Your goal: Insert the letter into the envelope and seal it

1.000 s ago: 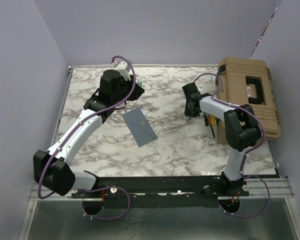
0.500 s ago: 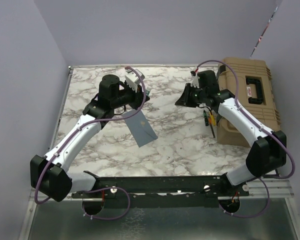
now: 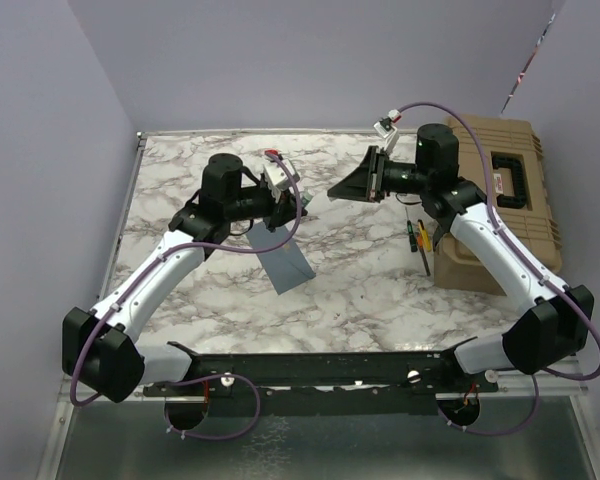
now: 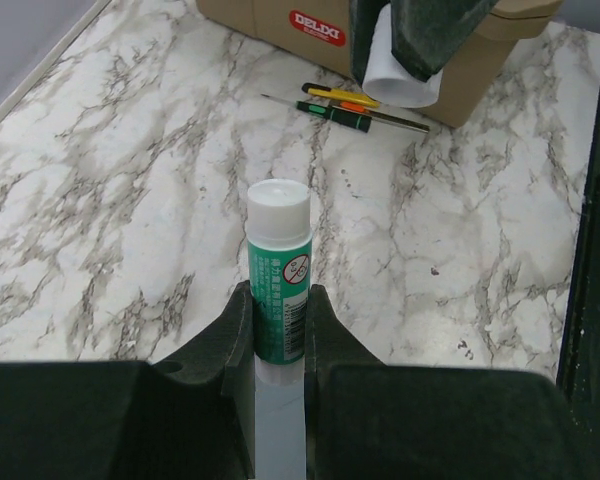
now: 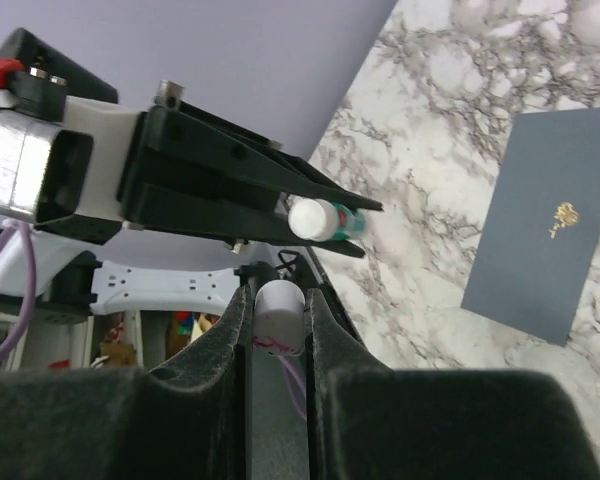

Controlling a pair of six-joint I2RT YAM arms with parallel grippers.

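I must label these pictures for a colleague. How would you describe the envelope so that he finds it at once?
On the marble table, look left of the middle, beside the left hand. The envelope lies flat there: the only blue-grey sheet, with a small gold emblem.

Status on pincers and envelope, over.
Left pincer shut on glue stick. Right pincer shut on white piece, likely its cap. Envelope flat on table, letter not in sight. Nothing lying on it.
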